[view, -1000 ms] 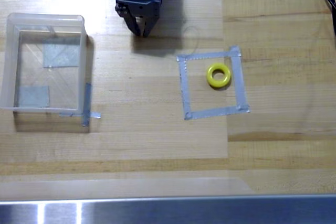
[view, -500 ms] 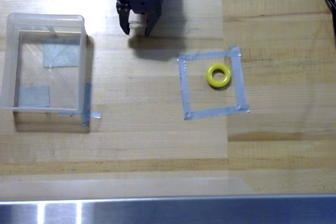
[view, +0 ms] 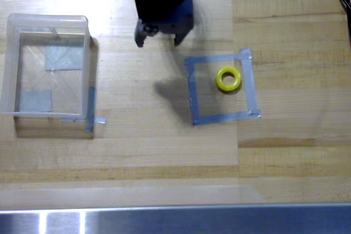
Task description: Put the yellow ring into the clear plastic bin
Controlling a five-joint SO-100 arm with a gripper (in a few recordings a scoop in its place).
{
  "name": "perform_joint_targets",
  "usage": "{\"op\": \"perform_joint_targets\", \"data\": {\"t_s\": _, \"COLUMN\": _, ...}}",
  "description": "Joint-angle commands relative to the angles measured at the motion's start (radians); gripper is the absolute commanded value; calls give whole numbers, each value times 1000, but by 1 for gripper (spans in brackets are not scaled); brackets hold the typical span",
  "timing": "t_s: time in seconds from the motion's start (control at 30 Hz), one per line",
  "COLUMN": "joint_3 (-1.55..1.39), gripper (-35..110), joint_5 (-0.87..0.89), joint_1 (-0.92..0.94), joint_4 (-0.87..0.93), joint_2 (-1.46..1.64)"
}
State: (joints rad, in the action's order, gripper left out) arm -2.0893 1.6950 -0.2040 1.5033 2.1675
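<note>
The yellow ring (view: 228, 78) lies flat on the wooden table inside a square outline of grey tape (view: 221, 87), toward its upper right. At the left stands the clear plastic bin (view: 48, 68), upright, with grey tape patches showing through its bottom. My black gripper (view: 159, 40) hangs at the top centre, above and left of the ring and right of the bin. Its two fingers are spread part way apart with nothing between them.
A strip of grey tape (view: 90, 110) sticks out at the bin's lower right corner. A metal rail (view: 175, 220) runs along the table's front edge. The arm casts a shadow (view: 173, 91) on the wood left of the tape square.
The gripper has opened from nearly shut to partly open. It has moved right and a little down, toward the tape square. Ring and bin have stayed put.
</note>
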Motion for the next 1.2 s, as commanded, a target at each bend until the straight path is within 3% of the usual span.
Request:
{"op": "perform_joint_targets", "data": {"t_s": 0.0, "joint_3": 212, "gripper": 27, "joint_5": 135, "joint_1": -166, "joint_4": 12, "joint_2": -184}}
{"op": "perform_joint_targets", "data": {"t_s": 0.33, "joint_3": 267, "gripper": 27, "joint_5": 278, "joint_1": -377, "joint_4": -190, "joint_2": -394}}
{"op": "perform_joint_targets", "data": {"t_s": 0.83, "joint_3": 247, "gripper": 27, "joint_5": 272, "joint_1": -291, "joint_4": -365, "joint_2": -624}}
{"op": "perform_joint_targets", "data": {"t_s": 1.17, "joint_3": 247, "gripper": 27, "joint_5": 270, "joint_1": -282, "joint_4": -371, "joint_2": -667}}
